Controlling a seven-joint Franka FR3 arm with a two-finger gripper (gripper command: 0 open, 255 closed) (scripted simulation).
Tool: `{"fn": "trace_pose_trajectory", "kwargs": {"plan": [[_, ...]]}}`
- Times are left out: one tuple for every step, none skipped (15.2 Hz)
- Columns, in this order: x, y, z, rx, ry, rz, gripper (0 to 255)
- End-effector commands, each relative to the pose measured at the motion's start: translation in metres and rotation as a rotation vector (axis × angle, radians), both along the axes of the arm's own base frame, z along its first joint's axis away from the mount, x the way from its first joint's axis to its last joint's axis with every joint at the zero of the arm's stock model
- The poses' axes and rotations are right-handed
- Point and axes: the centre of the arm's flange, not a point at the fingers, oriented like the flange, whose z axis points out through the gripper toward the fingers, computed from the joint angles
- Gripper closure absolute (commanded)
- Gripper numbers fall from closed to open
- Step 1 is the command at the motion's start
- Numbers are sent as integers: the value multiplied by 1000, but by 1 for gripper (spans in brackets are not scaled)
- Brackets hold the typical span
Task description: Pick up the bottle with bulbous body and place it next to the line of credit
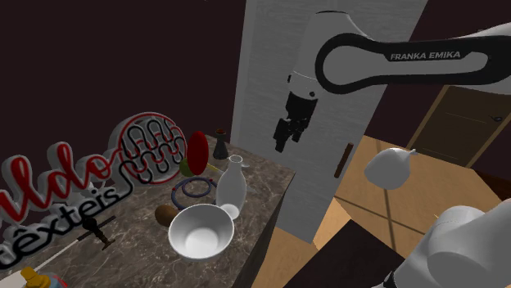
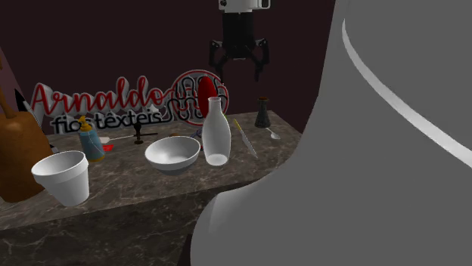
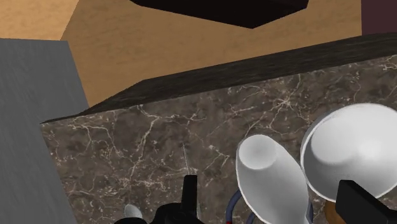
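– Fingers (image 3: 357,202) spread, empty, high over worktop (image 3: 140,146). Target?
– White bottle (image 1: 231,192), upright beside bowl (image 1: 201,231), seven o'clock from fingers in shoulder view. Long axis vertical; grasp from above likely.

Dark marble counter (image 2: 136,193): white bottle (image 2: 215,132) upright beside white bowl (image 2: 172,153); white cup (image 2: 62,176); small dark flask (image 2: 262,113); lettered sign (image 2: 98,102) at back; brown lump (image 1: 165,214), perhaps nut.

White arm (image 1: 409,37), dark joints, FRANKA EMIKA lettering; black gripper (image 2: 237,70).
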Motion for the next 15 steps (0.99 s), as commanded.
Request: {"fn": "trace_pose_trajectory", "kwargs": {"plan": [[19,17,-15,5,2,0,0],[28,24,-21,7,3,0,0],[37,31,-28,8,4,0,0],[46,39,-34,10,5,0,0],[55,46,-41,12,6,1,0],[64,53,-47,14,6,1,0],[72,61,-53,15,7,1,0],[81,68,-60,17,8,1,0],[90,75,-66,19,9,1,0],[99,83,-73,21,10,1,0],[108,90,-79,22,11,1,0],[110,92,-80,23,11,1,0],[110,92,-86,23,11,1,0],[110,92,-91,23,11,1,0],[110,92,-96,23,11,1,0]]}}
